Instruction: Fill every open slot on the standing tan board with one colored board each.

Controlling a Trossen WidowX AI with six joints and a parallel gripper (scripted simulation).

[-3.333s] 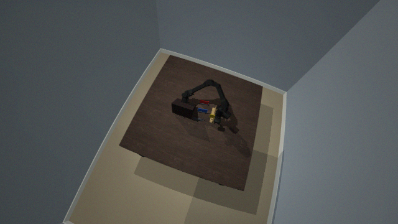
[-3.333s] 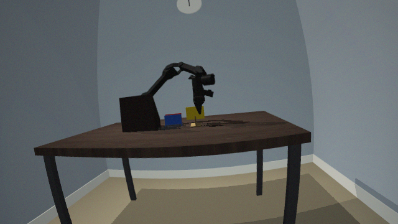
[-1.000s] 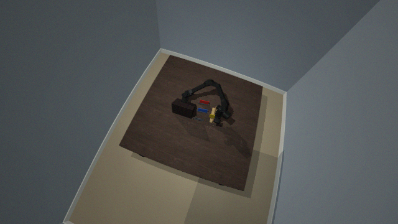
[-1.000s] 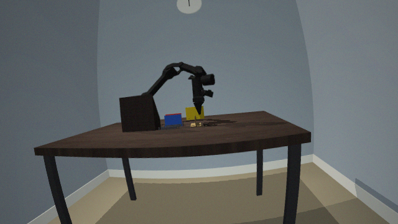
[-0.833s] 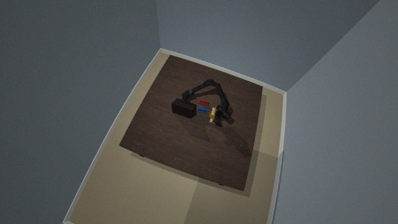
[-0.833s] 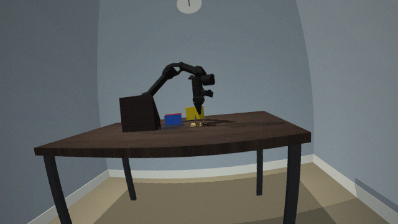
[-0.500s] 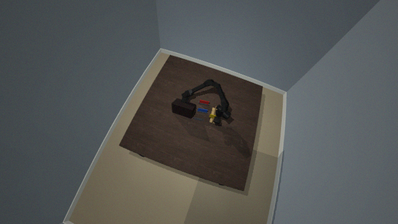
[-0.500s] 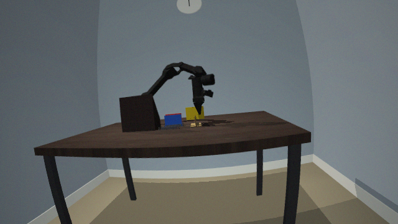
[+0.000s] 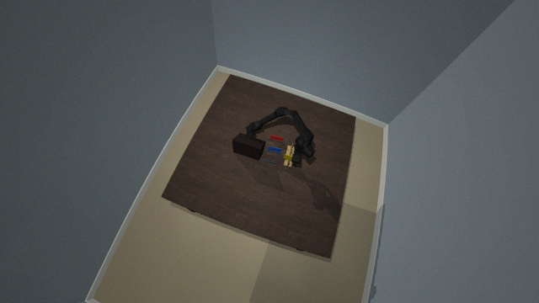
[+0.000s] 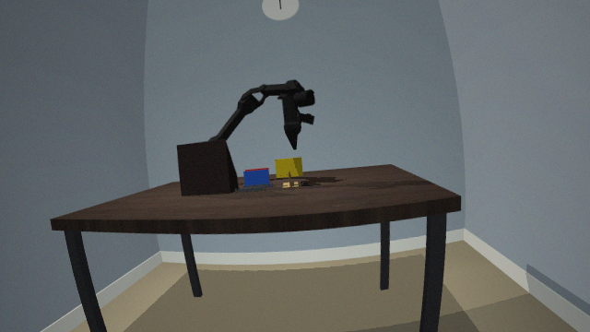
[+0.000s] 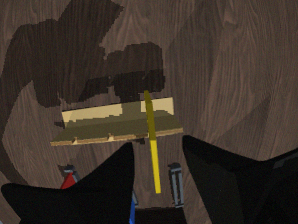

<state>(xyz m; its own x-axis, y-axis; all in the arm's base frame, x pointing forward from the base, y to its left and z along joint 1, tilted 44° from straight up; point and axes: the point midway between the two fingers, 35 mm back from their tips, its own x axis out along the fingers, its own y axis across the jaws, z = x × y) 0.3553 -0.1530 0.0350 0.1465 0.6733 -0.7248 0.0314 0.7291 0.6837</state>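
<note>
My fingers (image 10: 295, 148) stand partway apart, gripping nothing, above the yellow board (image 9: 288, 156) (image 10: 289, 167) (image 11: 155, 167), which sits across the tan board (image 9: 289, 162) (image 10: 290, 184) (image 11: 92, 132). Next (two slots look unfilled) I should fetch the blue board (image 9: 274, 149) (image 10: 256, 178) (image 11: 132, 214) from its holder.

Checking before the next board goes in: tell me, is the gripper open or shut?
Open: in the wrist view the gripper's fingers stand apart, the yellow board untouched.

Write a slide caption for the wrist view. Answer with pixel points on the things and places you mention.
Open gripper (image 10: 295, 148) (image 11: 157, 144) above the yellow board (image 9: 288, 156) (image 10: 289, 167) (image 11: 155, 167), which stands crosswise on the tan board (image 9: 290, 150) (image 10: 290, 184) (image 11: 95, 132); two slots remain open.
</note>
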